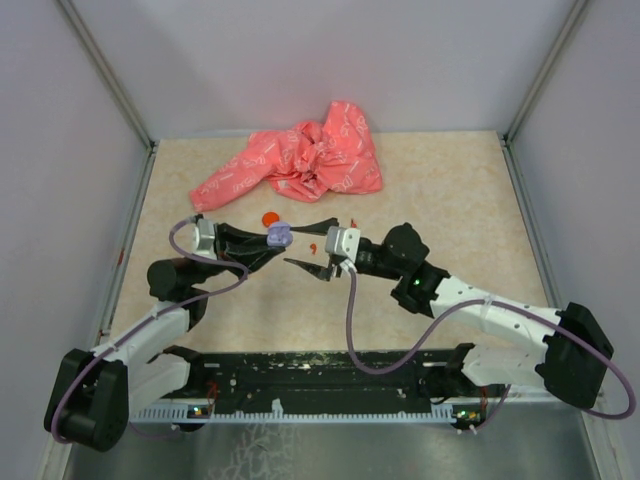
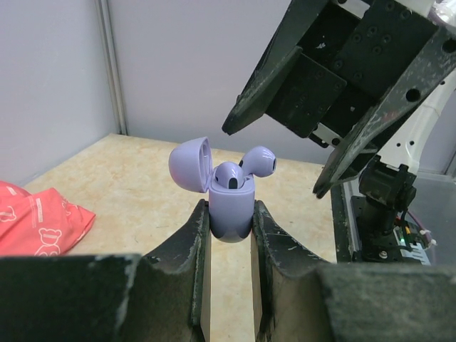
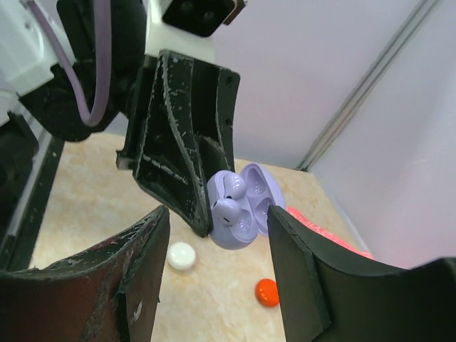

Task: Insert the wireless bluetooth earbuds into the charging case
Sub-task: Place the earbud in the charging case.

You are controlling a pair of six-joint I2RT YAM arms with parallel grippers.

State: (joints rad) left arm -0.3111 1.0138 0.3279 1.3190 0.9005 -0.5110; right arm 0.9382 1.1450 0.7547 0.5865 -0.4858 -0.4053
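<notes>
Close beside charging case (image 2: 231, 210), right jaws

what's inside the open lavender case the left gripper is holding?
Two lavender earbuds: one sits low in the charging case, the other juts above the rim. The low one's stem is hidden by the case wall.

I can't read a single word or number from here. The pink cloth (image 1: 300, 165) carries a white print: little bear figures with small marks beside them that may be lettering, too small and crumpled to make out. The lavender charging case (image 2: 231, 210) shows me no legible mark.
</notes>
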